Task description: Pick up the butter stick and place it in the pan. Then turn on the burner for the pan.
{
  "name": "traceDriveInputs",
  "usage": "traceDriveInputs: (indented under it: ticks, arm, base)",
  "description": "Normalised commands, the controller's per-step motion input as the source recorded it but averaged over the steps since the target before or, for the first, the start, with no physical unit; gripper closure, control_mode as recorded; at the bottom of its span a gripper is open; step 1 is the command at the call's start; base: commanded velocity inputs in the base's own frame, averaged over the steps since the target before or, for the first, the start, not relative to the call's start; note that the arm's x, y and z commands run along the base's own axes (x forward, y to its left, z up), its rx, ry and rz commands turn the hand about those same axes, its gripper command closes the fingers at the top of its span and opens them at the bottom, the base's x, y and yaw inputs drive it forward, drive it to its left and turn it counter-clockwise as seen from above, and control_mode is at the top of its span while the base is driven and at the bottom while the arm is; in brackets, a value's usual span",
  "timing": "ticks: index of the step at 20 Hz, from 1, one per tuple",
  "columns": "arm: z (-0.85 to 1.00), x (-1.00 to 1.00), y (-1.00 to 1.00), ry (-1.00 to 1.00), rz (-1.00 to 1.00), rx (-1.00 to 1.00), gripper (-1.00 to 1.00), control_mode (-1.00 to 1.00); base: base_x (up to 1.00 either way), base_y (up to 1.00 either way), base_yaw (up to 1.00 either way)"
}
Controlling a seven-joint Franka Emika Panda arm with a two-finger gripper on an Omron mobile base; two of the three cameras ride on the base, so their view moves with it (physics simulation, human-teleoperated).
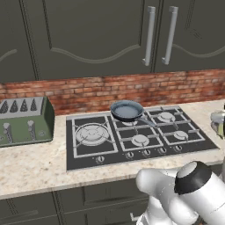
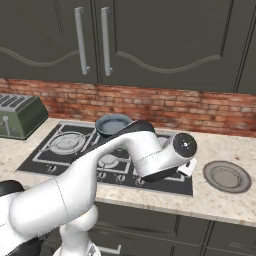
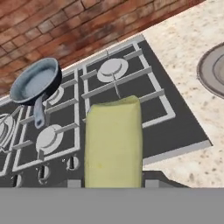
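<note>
- Gripper is pinching the butter stick, jaws closed on it, as seen from the hand camera; the pale-yellow block is sticking out ahead of the fingers and hanging above the near right part of the cooktop.
- Off to the far side, the pan is sitting empty on the far middle burner, handle pointing toward the near right.
- Butter and pan are sitting well apart right now, with burner grates between them.
- From the right base camera, the white arm is reaching across the near edge of the cooktop, and the hand is hanging over its right end.
- Right of the cooktop, a round grey plate is lying on the speckled counter.
- At the far left, a green toaster is standing against the brick wall.
- Along the cooktop's near edge, a row of knobs is showing.
</note>
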Motion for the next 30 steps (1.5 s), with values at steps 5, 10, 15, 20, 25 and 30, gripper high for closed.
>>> traceDriveInputs:
  ticks: [5,10,15,20,25,30]
  arm:
    - [0.11,0.0,0.81,-0.15,0.13,-0.05,1.0,-1.0]
    - [0.31,0.0,0.77,-0.02,0.03,-0.08,1.0,-1.0]
    - [0.34,0.0,0.79,0.0,0.0,-0.09,1.0,-1.0]
    - [0.11,0.0,0.72,0.0,0.0,-0.08,1.0,-1.0]
    - [0.09,0.07,0.41,0.04,0.0,-0.04,1.0,-1.0]
    - [0.1,0.21,0.33,0.0,0.0,0.0,1.0,-1.0]
  base:
    - [0.0,0.0,0.0]
    - [0.0,0.0,0.0]
    - [0.0,0.0,0.0]
    - [0.0,0.0,0.0]
    - [0.0,0.0,0.0]
    - [0.0,0.0,0.0]
